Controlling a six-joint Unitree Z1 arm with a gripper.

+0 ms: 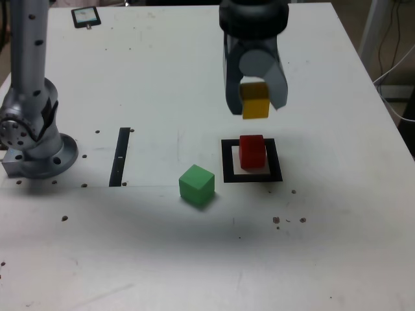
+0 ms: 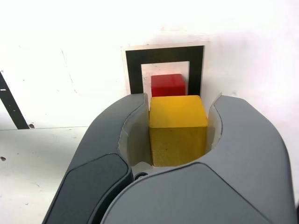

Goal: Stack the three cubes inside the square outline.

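Observation:
My gripper [image 1: 254, 107] hangs in the air, shut on the yellow cube [image 1: 255, 103], which the wrist view shows pinched between both grey fingers [image 2: 178, 135]. Below it, a little nearer the camera in the exterior view, the red cube [image 1: 252, 151] sits inside the black square outline [image 1: 227, 163] on its white centre. In the wrist view the red cube [image 2: 168, 85] shows just past the yellow one, within the outline [image 2: 133, 70]. The green cube [image 1: 196, 184] rests on the table to the exterior view's left of the outline.
The arm's silver base [image 1: 29, 136] stands at the exterior view's left. A thin black strip [image 1: 120, 157] lies between the base and the green cube. A small dark device [image 1: 85, 17] lies at the far edge. Cables hang off the table's right side.

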